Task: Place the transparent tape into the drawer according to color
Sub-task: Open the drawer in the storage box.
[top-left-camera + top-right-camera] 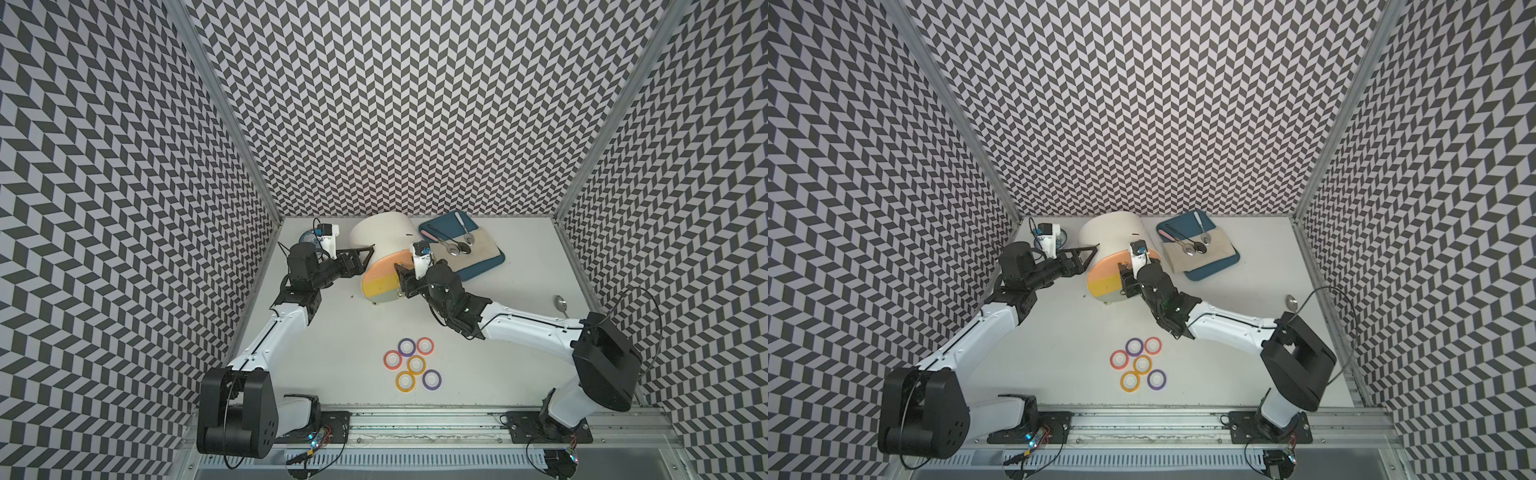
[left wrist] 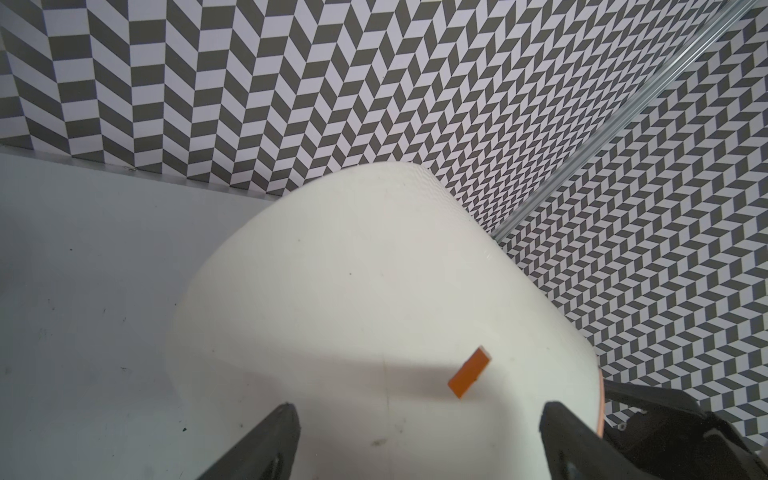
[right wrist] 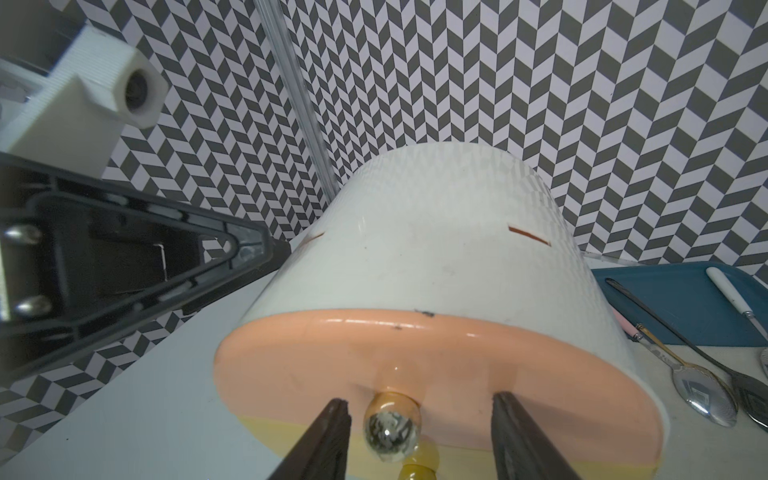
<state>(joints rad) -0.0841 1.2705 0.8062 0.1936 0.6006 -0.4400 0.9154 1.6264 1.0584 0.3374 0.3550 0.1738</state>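
Step, as judged: opening peach drawer of white drawer unit, by table's back edge.
Right end effector: arm reaching level, jaws apart astride knob, unclamped; next, pinch and pull straight.
Left end effector: jaws wide, beside unit's side wall.
Tape rings: six, clustered near front edge.

Purple, pink, yellow tape rings, chevron walls

spoons lie on a cloth over a blue tray.
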